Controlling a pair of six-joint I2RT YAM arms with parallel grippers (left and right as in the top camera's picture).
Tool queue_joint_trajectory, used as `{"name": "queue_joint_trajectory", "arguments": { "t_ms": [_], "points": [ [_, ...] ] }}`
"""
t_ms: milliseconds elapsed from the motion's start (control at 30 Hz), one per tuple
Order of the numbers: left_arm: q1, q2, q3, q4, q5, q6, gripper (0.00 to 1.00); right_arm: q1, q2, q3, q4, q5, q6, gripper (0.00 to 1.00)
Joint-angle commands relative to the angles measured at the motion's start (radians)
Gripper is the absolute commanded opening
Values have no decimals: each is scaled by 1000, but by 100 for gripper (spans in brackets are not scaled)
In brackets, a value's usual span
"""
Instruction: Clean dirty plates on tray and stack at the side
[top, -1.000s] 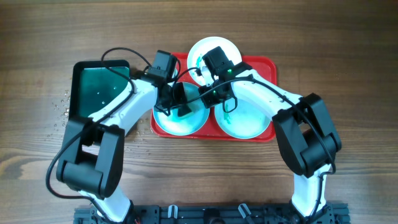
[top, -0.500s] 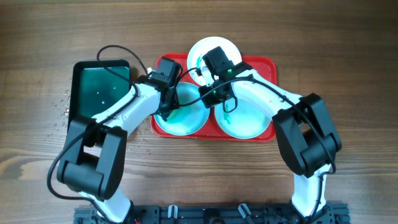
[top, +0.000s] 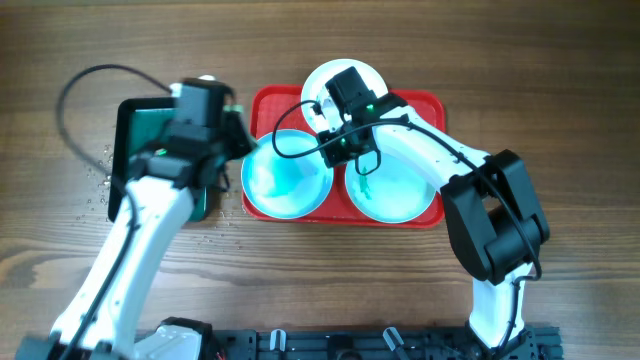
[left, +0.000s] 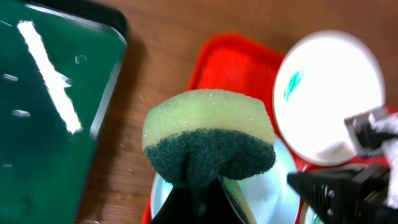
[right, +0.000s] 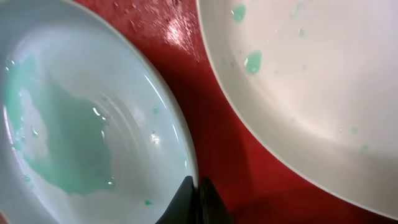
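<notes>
The red tray (top: 262, 108) holds three plates: a white plate (top: 352, 72) at the back, a pale aqua plate (top: 285, 180) front left with teal smears, and another aqua plate (top: 400, 190) front right. My right gripper (top: 336, 152) is shut on the right rim of the left aqua plate (right: 81, 124), with the rim pinched between its jaws (right: 198, 190). The white plate (right: 311, 81) carries small teal spots. My left gripper (left: 202, 186) is shut on a green sponge (left: 208, 137) and hovers over the tray's left edge (left: 230, 68), beside the aqua plate (left: 273, 193).
A dark green tray (top: 150, 130) with a wet surface lies left of the red tray; it also shows in the left wrist view (left: 50, 112). Water drops (top: 100, 175) speckle the wooden table beside it. A black cable (top: 90, 85) loops above the left arm.
My left arm has pulled the sponge off the left aqua plate and swung left toward the green tray. The right gripper has stayed on the plate's rim.
</notes>
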Motion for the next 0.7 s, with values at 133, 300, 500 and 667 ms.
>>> {"name": "queue_joint_trajectory", "arguments": {
  "t_ms": [133, 300, 500, 667],
  "points": [
    [238, -105, -2, -53, 36, -5, 4, 16, -97, 42, -18, 90, -4, 4],
    [312, -103, -2, -92, 36, -15, 4, 52, -184, 42, -24, 323, -4, 4],
    [314, -103, -2, -93, 36, -15, 4, 81, -232, 42, -26, 531, -34, 4],
    [314, -103, -2, -85, 35, -15, 4, 190, -283, 43, -22, 829, -159, 4]
  ]
}}
